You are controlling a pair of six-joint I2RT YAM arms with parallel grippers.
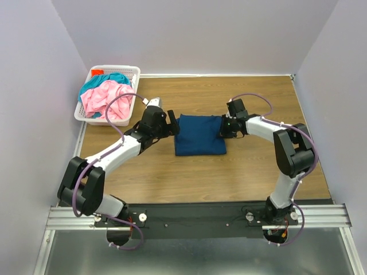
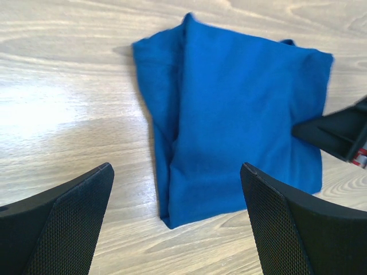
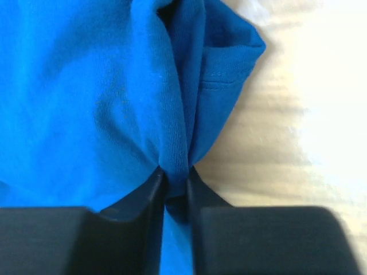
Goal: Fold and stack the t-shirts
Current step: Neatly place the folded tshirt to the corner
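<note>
At the near edge a ribbed aluminium rail (image 1: 195, 215) carries both arm bases, and beyond it the bench (image 1: 200, 177) is a flat board with a pale wood-grain finish, smooth enough to throw back glare. Plain matte lavender-grey walls (image 1: 189, 34) close in the left, right and far sides. The dark blue t-shirt (image 1: 199, 134) lies about mid-bench, folded into a rough square of soft knit cloth, with layered folds along its left side and no print showing. The left gripper (image 1: 170, 124) hangs just off that left side, its black mesh-textured fingers (image 2: 69, 223) spread wide and holding nothing. The right gripper (image 1: 225, 127) is at the shirt's right edge, its fingers pinched narrow on a bunched ridge of blue fabric beside a stitched hem. In the far left corner stands a white plastic lattice basket (image 1: 127, 71), with a crumpled pink t-shirt (image 1: 106, 98) and a teal t-shirt (image 1: 114, 77) heaped over its rim.
</note>
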